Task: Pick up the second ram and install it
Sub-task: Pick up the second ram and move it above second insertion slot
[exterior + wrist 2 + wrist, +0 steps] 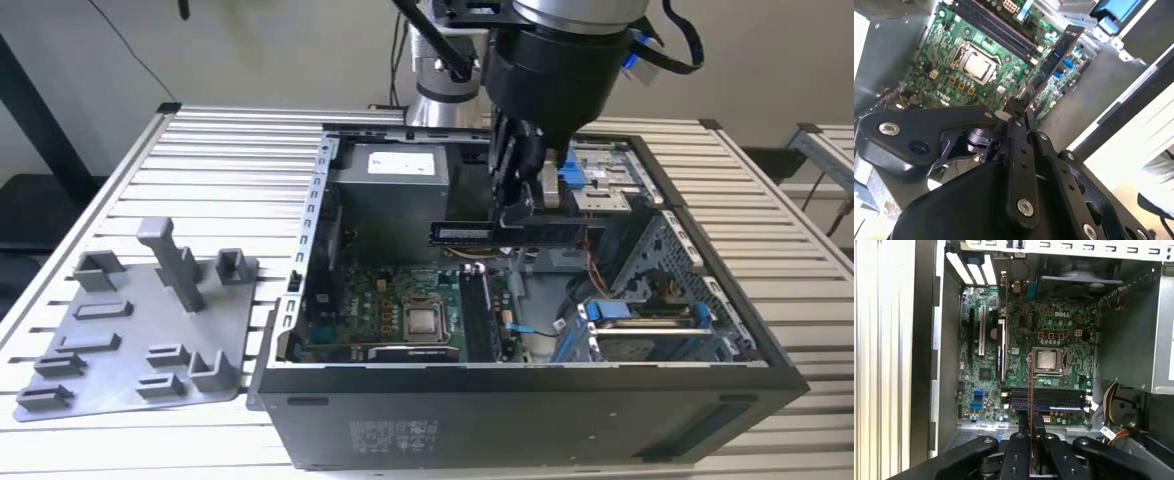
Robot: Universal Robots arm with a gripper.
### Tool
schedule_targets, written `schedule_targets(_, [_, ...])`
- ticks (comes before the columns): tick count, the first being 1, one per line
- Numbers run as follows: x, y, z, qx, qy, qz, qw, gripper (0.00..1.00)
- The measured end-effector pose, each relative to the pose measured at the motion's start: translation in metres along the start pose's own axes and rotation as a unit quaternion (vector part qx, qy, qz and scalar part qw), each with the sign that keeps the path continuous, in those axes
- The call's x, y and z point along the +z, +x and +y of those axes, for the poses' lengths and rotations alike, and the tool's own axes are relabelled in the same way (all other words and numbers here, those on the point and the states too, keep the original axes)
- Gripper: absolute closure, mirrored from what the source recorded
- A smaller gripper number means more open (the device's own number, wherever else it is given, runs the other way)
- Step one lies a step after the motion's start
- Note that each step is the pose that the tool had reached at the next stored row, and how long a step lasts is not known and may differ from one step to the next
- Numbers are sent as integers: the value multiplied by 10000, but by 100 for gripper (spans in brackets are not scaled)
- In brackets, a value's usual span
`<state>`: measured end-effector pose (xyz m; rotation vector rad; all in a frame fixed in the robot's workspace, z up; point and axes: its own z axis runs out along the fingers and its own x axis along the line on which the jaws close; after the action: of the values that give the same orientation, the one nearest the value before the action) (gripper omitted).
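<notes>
Plainly, the pickup half of the job can be taken as done: the second ram (507,234) is clamped between the fingers of the gripper (514,215) and is held in the air inside the open computer case (534,420), clear of the motherboard (387,300) and touching nothing else. In the exterior view the stick is seen lying level, gripped near its middle, with one end reaching toward the case wall on the exterior view's left. In the second wrist view the second ram (1054,60) is seen running out from the closed gripper (1019,107), over the green board and beside the processor socket (976,65). In the first wrist view it is seen edge-on as a thin line (1030,385) rising from the gripper (1031,422) and crossing the memory slots (1046,399). The stick is thus judged to be turned across the slots, not along them, and well above them. One slot appears to be filled already, though this cannot be told for certain. Installation is not yet done: no contact with a slot is shown and nothing is seated. The grey holder plate (134,340) is left bare of any stick near the front corner of the slatted table (227,150), on the exterior view's left, just beside the case.
</notes>
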<state>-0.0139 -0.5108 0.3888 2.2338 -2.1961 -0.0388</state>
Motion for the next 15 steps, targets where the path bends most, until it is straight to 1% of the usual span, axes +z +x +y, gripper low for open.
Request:
schedule_targets(3, [-2, 2, -96, 0, -2, 0, 10000, 86])
schedule_targets(5, [-3, 2, -136, 0, -2, 0, 10000, 86])
schedule_targets(12, [-4, 1, -145, 0, -2, 0, 10000, 86])
schedule_targets(15, [-2, -35, -144, 1, -2, -1, 10000, 86])
